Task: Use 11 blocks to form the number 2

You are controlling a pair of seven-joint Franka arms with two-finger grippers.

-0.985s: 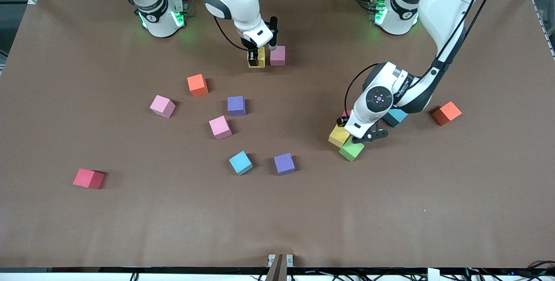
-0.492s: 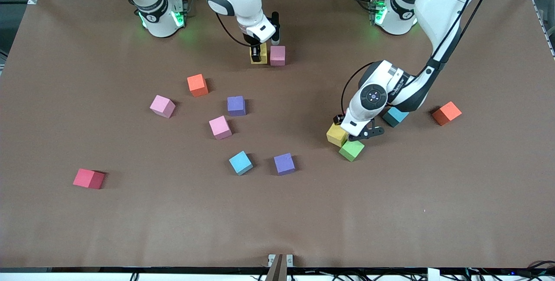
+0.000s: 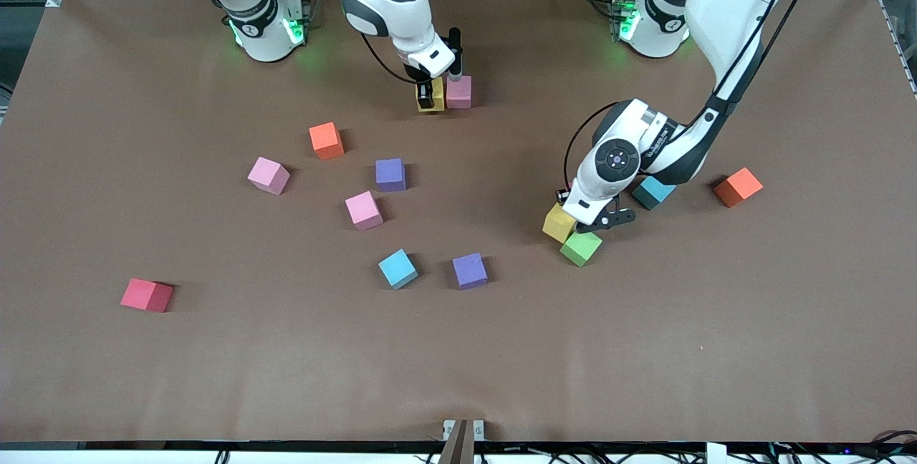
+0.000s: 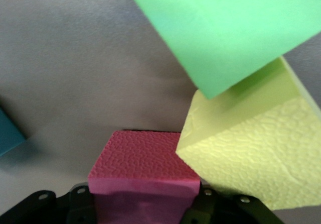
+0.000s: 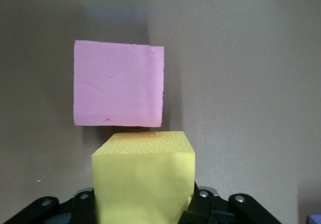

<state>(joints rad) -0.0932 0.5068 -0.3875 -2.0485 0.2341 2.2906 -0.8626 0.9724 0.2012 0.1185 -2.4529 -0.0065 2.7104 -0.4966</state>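
Note:
My left gripper (image 3: 568, 200) is down at the table, shut on a red block (image 4: 143, 158) whose sides dent under the jaws. A yellow block (image 3: 557, 224) touches that red block, and a green block (image 3: 580, 248) lies against the yellow one. My right gripper (image 3: 430, 94) is shut on another yellow block (image 5: 143, 179), holding it right beside a pink block (image 3: 458, 92) near the robots' bases. Loose blocks lie mid-table: pink (image 3: 269, 175), pink (image 3: 363, 210), purple (image 3: 390, 175), purple (image 3: 469, 270), light blue (image 3: 397, 268) and red (image 3: 147, 295). No number 2 shape shows.
A teal cube (image 3: 652, 192) sits just beside the left arm's wrist. One orange cube (image 3: 738, 187) lies toward the left arm's end, another orange cube (image 3: 326, 139) near the pink and purple blocks. The brown table (image 3: 645, 349) is bare near the front camera.
The left gripper's jaws have closed from wide open onto the red block. The right gripper has slid its yellow block closer to the pink block.

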